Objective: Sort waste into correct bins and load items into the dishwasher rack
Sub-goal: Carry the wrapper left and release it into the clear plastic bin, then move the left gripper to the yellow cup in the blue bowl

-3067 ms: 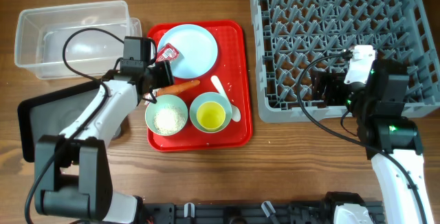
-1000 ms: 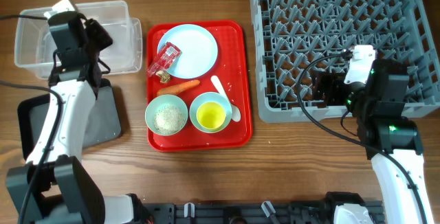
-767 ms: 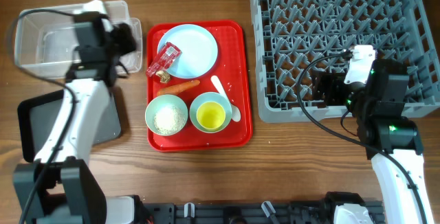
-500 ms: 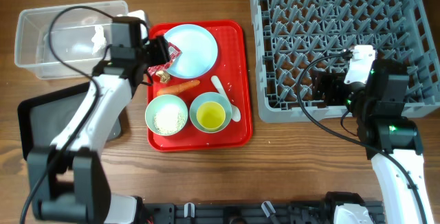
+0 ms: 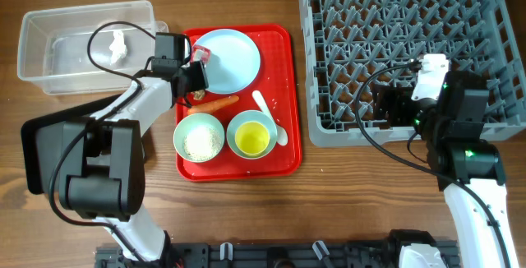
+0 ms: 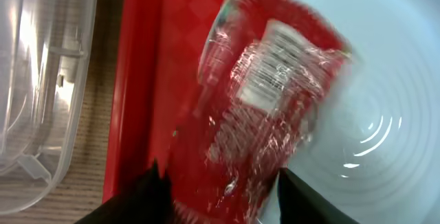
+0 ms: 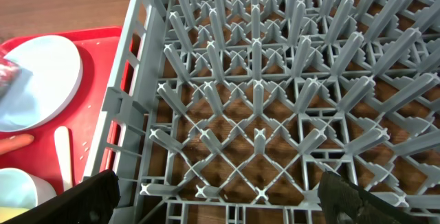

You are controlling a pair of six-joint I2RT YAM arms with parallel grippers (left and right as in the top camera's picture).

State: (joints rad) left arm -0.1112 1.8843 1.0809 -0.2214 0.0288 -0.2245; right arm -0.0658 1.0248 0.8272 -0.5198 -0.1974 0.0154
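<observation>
Now the left hand (image 6: 227, 195) sits low over the left side of the red tray (image 6: 141, 80), with one finger on each side of the red crinkled snack wrapper (image 6: 268, 107). The wrapper lies tilted, half on the rim of the pale blue round plate (image 6: 371, 121) and half on the tray. The jaws stand partly apart with the wrapper's end between them; whether they pinch it I cannot tell. Beside the tray, the white crumpled tissue (image 5: 117, 46) lies in the clear tub (image 5: 49, 30). The right hand (image 7: 223, 200) hovers wide open and empty over the edge of the dishwasher rack (image 7: 275, 80).
</observation>
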